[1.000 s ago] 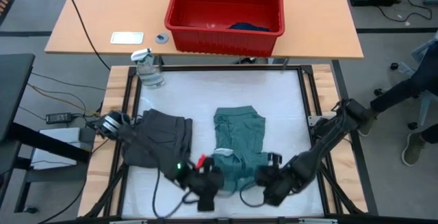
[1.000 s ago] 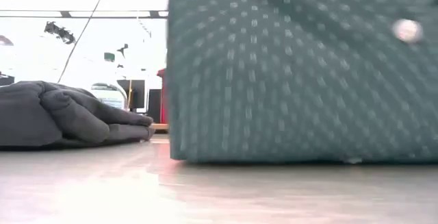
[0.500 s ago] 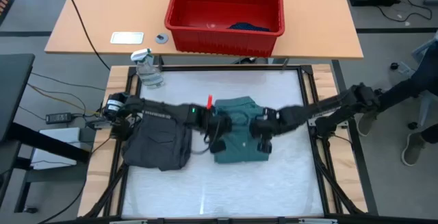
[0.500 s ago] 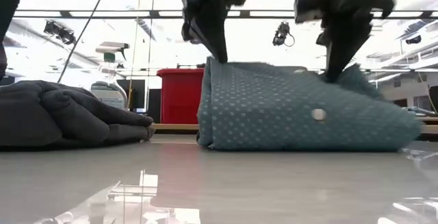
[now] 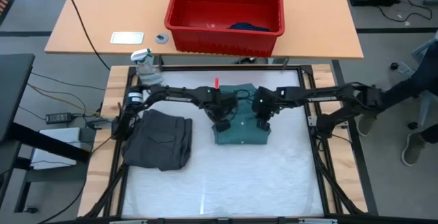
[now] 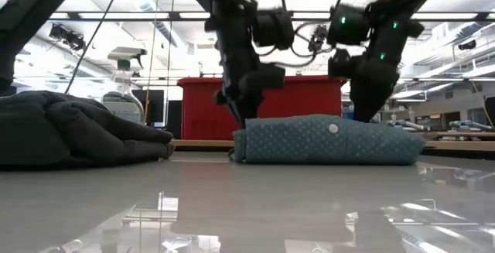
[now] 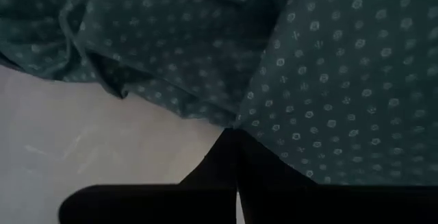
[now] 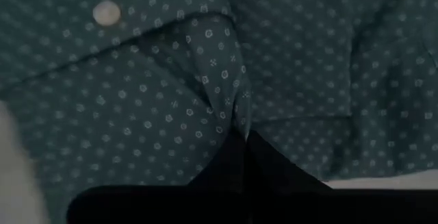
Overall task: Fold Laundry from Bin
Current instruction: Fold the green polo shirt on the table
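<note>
High view showed the white table [image 5: 226, 176] carrying the work, with the red bin [image 5: 224, 8] on a separate wooden surface beyond it; a dark navy piece [image 5: 248, 27] lay in the bin's corner, so more laundry likely waited. On the table's left side sat a dark grey piece [image 5: 159, 139], already bundled and set aside, probably to keep the middle free for folding. Near the table's centre lay the teal-green dotted shirt [image 5: 241, 125], doubled into a compact rectangle; the low view showed it flat and low on the surface.

Both arms reached inward over that shirt from opposite sides. The left pincer [image 5: 220, 117] bore on the shirt's left side and the right pincer [image 5: 263, 116] on its right side, a spacing that suited carrying one hem over evenly. In each wrist view the dark fingers met in a closed point with dotted cloth pinched at the tip, so both pincers appeared clenched on the shirt. A spray bottle [image 5: 145, 65] stood at the table's far left corner, clear of the arms.
</note>
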`<state>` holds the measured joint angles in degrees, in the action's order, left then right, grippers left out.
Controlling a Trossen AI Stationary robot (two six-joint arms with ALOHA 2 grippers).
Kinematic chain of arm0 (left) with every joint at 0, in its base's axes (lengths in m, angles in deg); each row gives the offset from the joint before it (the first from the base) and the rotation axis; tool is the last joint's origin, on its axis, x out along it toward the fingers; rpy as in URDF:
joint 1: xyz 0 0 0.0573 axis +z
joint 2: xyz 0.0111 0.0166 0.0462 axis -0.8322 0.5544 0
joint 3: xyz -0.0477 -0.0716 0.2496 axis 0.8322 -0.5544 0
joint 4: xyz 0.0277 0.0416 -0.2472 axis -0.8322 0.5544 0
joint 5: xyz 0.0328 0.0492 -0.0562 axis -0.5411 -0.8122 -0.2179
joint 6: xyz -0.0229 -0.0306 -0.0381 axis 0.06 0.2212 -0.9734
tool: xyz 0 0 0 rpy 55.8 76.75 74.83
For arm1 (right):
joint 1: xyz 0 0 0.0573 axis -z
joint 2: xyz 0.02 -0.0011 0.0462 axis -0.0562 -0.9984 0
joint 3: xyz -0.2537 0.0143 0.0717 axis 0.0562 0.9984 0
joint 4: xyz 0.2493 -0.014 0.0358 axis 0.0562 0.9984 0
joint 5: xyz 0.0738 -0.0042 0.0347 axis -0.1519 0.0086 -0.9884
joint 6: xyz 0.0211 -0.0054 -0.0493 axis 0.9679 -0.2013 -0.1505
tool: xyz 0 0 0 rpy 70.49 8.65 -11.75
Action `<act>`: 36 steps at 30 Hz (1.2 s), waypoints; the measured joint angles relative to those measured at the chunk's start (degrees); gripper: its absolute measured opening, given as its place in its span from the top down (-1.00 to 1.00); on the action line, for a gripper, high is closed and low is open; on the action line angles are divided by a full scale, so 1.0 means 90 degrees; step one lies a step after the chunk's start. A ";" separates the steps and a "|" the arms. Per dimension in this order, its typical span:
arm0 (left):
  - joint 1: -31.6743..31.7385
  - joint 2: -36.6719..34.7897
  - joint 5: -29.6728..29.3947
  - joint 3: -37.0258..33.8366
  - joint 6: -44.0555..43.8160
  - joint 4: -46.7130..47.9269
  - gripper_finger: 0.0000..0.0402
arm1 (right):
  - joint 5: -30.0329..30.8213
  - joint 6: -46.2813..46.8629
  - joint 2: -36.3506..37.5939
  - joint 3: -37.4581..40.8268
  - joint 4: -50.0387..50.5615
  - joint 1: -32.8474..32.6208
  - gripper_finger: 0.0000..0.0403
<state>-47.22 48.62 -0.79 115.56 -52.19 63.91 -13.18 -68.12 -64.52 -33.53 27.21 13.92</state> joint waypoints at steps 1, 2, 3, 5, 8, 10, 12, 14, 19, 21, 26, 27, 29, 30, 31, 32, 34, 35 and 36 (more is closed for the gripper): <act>0.0054 0.0051 0.0001 0.0000 0.0001 -0.0027 0.97 | 0.0033 -0.0007 -0.0071 0.0065 -0.0172 0.0088 0.94; 0.0107 0.0071 -0.0001 0.0000 -0.0008 -0.0035 0.95 | 0.0041 0.0020 -0.0129 0.0101 -0.0285 0.0169 0.91; 0.0154 0.0074 -0.0007 0.0000 -0.0016 -0.0032 0.93 | 0.0045 0.0079 -0.0191 0.0121 -0.0364 0.0240 0.87; 0.0225 0.0050 -0.0030 0.0000 -0.0084 -0.0062 0.89 | 0.0048 0.0099 -0.0251 0.0122 -0.0396 0.0348 0.76; 0.0306 -0.0203 -0.0031 -0.0005 -0.0163 -0.0057 0.82 | 0.0051 0.0070 -0.0119 0.0039 -0.0351 0.0416 0.57; 0.0345 -0.0473 -0.0033 0.0015 -0.0134 -0.0066 0.75 | 0.0051 0.0040 0.0115 -0.0062 -0.0352 0.0449 0.44; 0.0352 -0.0727 -0.0041 0.0023 -0.0086 -0.0091 0.68 | 0.0048 0.0042 0.0395 -0.0159 -0.0365 0.0454 0.31; 0.0337 -0.0983 -0.0038 0.0022 0.0065 -0.0093 0.60 | 0.0045 0.0073 0.0710 -0.0231 -0.0347 0.0414 0.20; -0.0132 -0.1445 -0.0060 0.0022 0.0923 -0.0338 0.43 | -0.0329 -0.0025 0.1393 -0.0246 -0.0347 -0.0046 0.00; -0.0471 -0.1475 -0.0032 0.0022 0.1184 -0.0617 0.36 | -0.0531 -0.0089 0.1555 -0.0246 -0.0263 -0.0367 -0.06; -0.1227 -0.1403 0.0151 -0.0050 0.1336 -0.0891 0.10 | -0.0218 -0.0186 0.1644 -0.0244 -0.0057 -0.1686 -0.16; -0.1353 -0.1343 0.0144 -0.0140 0.1286 -0.1004 0.04 | 0.0087 -0.0101 0.1619 -0.0244 -0.0061 -0.1992 -0.18; -0.1551 -0.1297 0.0139 -0.0388 0.1086 -0.1290 -0.09 | 0.0810 0.0173 0.1520 -0.0246 -0.0088 -0.2540 -0.21; -0.1630 -0.1286 0.0128 -0.0539 0.0997 -0.1271 -0.16 | 0.1180 0.0366 0.1427 -0.0244 -0.0073 -0.2766 -0.23; -0.1700 -0.1284 0.0061 -0.0678 0.0887 -0.1310 -0.22 | 0.1533 0.0558 0.1340 -0.0246 -0.0068 -0.2947 -0.24; -0.1759 -0.1265 -0.0046 -0.0834 0.0838 -0.1478 -0.28 | 0.1814 0.0749 0.1247 -0.0244 -0.0034 -0.3105 -0.26; -0.1848 -0.1246 -0.0442 -0.1147 0.0720 -0.1612 -0.37 | 0.2273 0.1166 0.1007 -0.0226 0.0000 -0.3322 -0.28; -0.1880 -0.1234 -0.0620 -0.1309 0.0661 -0.1599 -0.41 | 0.2444 0.1370 0.0889 -0.0199 -0.0005 -0.3404 -0.29; -0.1897 -0.1225 -0.0704 -0.1474 0.0641 -0.1717 -0.43 | 0.2601 0.1579 0.0763 -0.0171 0.0001 -0.3465 -0.30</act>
<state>-64.30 37.59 -7.12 102.29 -46.42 48.46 10.23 -53.92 -57.66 -35.07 27.23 -17.27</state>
